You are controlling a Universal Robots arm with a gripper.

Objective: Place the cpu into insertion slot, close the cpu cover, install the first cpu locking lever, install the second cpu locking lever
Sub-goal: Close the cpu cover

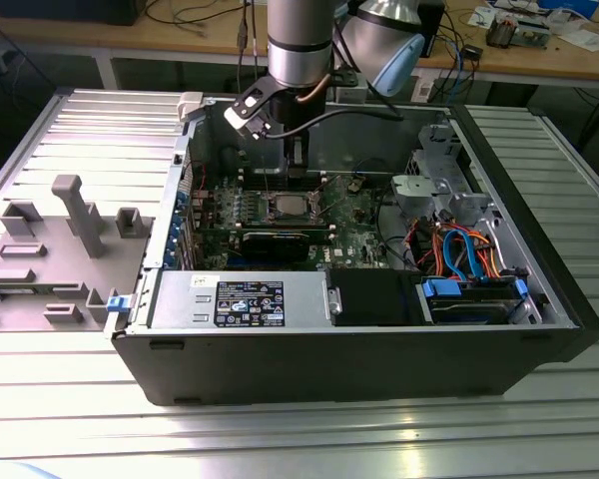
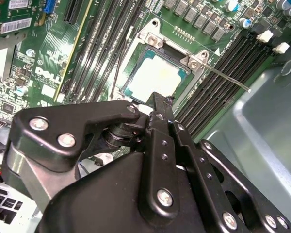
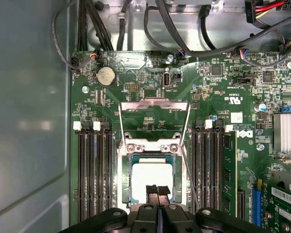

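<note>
The cpu [image 3: 153, 175] lies flat in the insertion slot [image 3: 126, 179], its pale metal top facing up; the second wrist view shows the same cpu [image 2: 153, 77] inside the silver rim. The cpu cover [image 3: 154, 105] stands swung open beyond the slot, with green board showing through its window. My gripper [image 3: 158, 191] hangs just above the cpu's near edge, fingers pressed together and holding nothing. In the exterior view the gripper [image 1: 296, 165] sits over the slot [image 1: 285, 207] inside the open computer case. A thin locking lever [image 3: 190, 179] sticks out beside the slot, raised [image 2: 228, 80].
Black memory slots [image 3: 94, 170] flank the slot on both sides. A round coin battery [image 3: 105, 76] sits beyond the cover. Cables [image 3: 174, 29] run along the case wall. A drive cage with orange and blue cables [image 1: 459, 249] fills the exterior view's right.
</note>
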